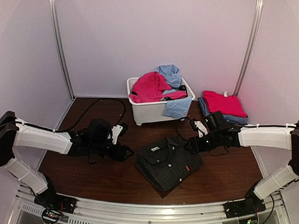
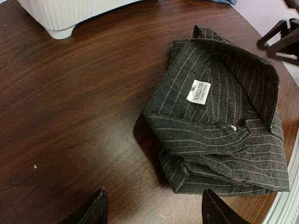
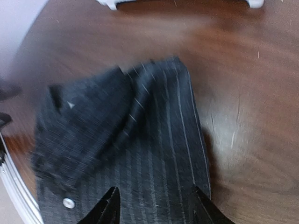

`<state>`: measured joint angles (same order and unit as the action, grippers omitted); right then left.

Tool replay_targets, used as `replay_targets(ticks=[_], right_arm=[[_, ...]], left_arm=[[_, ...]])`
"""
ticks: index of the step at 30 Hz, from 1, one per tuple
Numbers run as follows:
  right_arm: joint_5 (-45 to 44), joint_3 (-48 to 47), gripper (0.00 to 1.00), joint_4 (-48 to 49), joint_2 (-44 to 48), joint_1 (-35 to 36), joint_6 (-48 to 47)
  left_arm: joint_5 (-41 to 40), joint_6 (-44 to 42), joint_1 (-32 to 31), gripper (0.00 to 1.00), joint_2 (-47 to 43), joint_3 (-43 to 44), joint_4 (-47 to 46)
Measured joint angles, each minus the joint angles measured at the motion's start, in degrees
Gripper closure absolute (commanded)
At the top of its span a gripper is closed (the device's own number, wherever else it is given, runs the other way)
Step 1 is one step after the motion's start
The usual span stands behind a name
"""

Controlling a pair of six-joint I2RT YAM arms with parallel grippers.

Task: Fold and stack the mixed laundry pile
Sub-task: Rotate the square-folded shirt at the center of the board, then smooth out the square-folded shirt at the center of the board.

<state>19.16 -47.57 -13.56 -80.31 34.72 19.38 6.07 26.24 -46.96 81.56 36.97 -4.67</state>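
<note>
"Well, where is the black pinstriped shirt (image 1: 168,162) found?"

"It is laid folded on the brown table (image 1: 88,174), near the front edge, between the two arms. Its collar is turned up, a white label (image 2: 198,91) is shown inside the neck, and a pale button (image 3: 68,202) is seen on the front."

"And how are the pincers set?"

"The left gripper (image 2: 154,210) is held with its fingers apart, nothing between them, over bare wood just beside the shirt. The right gripper (image 3: 156,207) is also spread, its two fingertips poised above the striped cloth. No fold is seen pinched between them, though whether the cloth is touched cannot be told."

"What of the other laundry?"

"A white tub (image 1: 149,114) is placed behind the shirt, towards the back wall. A pink-red garment (image 1: 149,86) is heaped in it, and light blue cloth (image 1: 169,73) is piled on top and draped over the front rim. To the right of the tub, a second pink-red piece (image 1: 224,103) is stacked, folded, on a blue checked shirt (image 1: 206,106), well apart from the striped one."
</note>
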Motion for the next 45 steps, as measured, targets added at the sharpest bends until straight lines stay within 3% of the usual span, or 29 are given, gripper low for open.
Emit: replay_targets(ticks=[7,14,21,29,34,38,45], right_arm=[[2.34,11.21,0.55,9.11,-6.51,2.58,5.66],[6.99,13.0,0.48,18.91,-4.66,19.04,18.23],[5.62,9.55,0.5,15.52,4.48,14.1,16.76],[9.79,3.48,0.65,15.91,-2.32,14.99,13.64],[13.46,2.38,0.72,19.32,-10.12,16.79,13.75],[13.77,3.15,0.73,20.9,-16.44,13.07,14.1],[12.55,5.79,0.73,21.33,-17.46,8.04,14.01]], left_arm=[[0.24,0.22,0.52,0.38,4.09,3.67,-0.81],[0.42,0.11,5.84,0.38,3.65,4.07,-0.42],[0.44,-0.96,6.47,0.46,-1.51,3.61,1.88],[0.59,1.84,6.47,0.55,-5.79,0.15,5.01],[1.03,2.75,6.27,0.53,-6.84,-1.4,6.25],[1.42,1.73,4.35,0.51,-6.23,-0.11,6.73],[4.98,0.83,2.29,0.44,2.03,8.5,4.96]])
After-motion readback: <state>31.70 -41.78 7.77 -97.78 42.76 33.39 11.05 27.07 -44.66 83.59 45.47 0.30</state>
